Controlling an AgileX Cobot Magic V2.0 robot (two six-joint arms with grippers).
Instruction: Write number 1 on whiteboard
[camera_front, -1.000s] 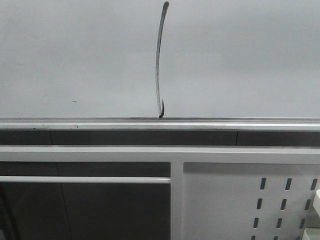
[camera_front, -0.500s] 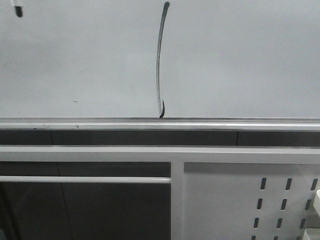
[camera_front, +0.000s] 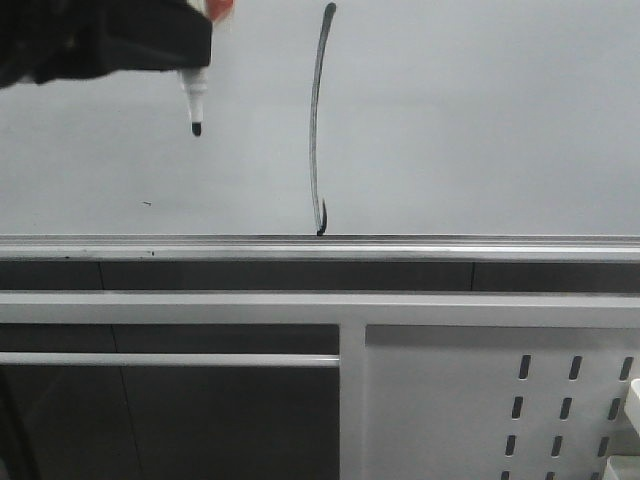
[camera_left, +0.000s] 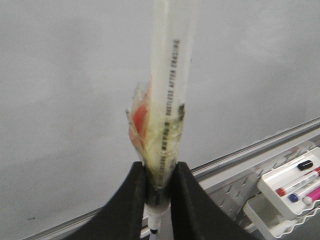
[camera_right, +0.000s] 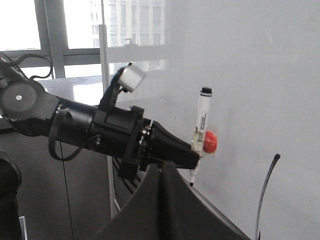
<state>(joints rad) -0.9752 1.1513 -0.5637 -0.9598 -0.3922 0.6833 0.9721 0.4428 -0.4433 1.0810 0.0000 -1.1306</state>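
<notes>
The number 1 (camera_front: 317, 120) is a long thin dark stroke with a small hook at its lower end, in the middle of the whiteboard (camera_front: 480, 120). It also shows in the right wrist view (camera_right: 265, 195). My left gripper (camera_front: 190, 50) is at the top left, shut on a white marker (camera_front: 193, 100). The marker's dark tip points down, to the left of the stroke and apart from it. In the left wrist view the fingers (camera_left: 135, 200) clamp the marker (camera_left: 170, 75), which has tape and a red piece around it. My right gripper (camera_right: 161, 170) is shut and empty.
A silver rail (camera_front: 450, 247) edges the board below. A grey metal panel with slotted holes (camera_front: 480, 400) is lower right. A white tray (camera_left: 280, 212) holding several markers hangs below the rail. A tiny dark speck (camera_front: 148, 204) sits on the board at the left.
My left gripper with the marker has come down and to the right into the front view from the top left corner. The stroke has not changed.
</notes>
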